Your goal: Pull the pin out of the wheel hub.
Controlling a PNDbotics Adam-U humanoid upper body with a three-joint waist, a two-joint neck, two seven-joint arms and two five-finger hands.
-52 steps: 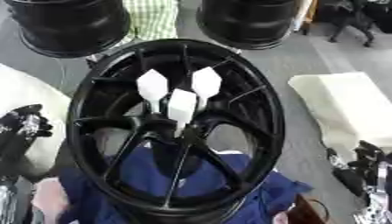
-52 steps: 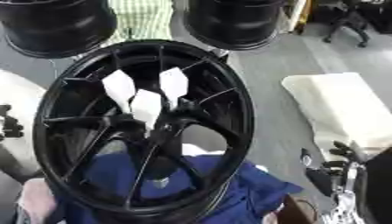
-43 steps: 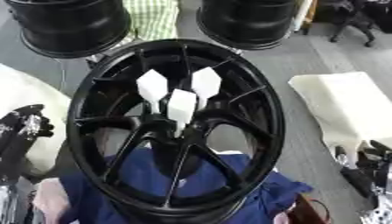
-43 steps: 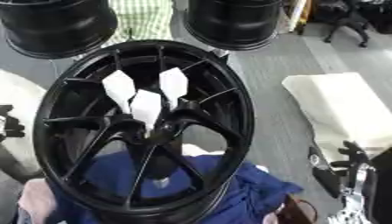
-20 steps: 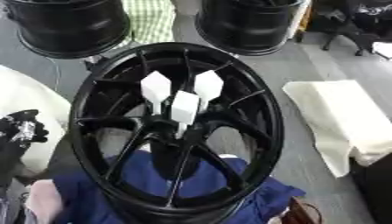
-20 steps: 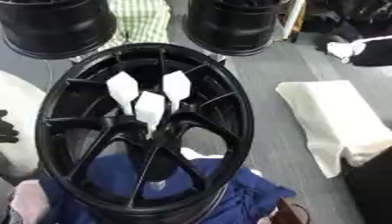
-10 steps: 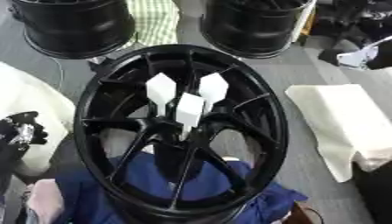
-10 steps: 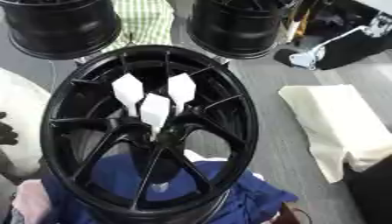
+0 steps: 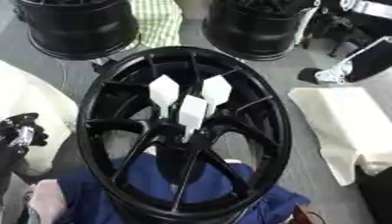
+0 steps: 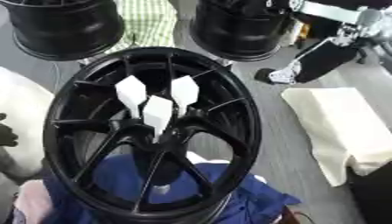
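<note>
Black spoked alloy wheel hub (image 9: 183, 135) fills centre frame, with three white flat-headed pins (image 9: 191, 113) standing in its middle. I judge them light, stiff and slick; I'd pinch one by its flat head. My left hand (image 9: 19, 135) sits at 9 o'clock, fingers curled, holding nothing. Right hand raised at upper right.

Two black wheel rims stand at the far edge, one at upper left (image 9: 76, 28) and one at upper centre (image 9: 257, 28), with green checked fabric (image 9: 159, 19) between them. A cream cloth (image 9: 344, 127) lies at right; blue fabric (image 9: 145, 183) lies at the near edge.
</note>
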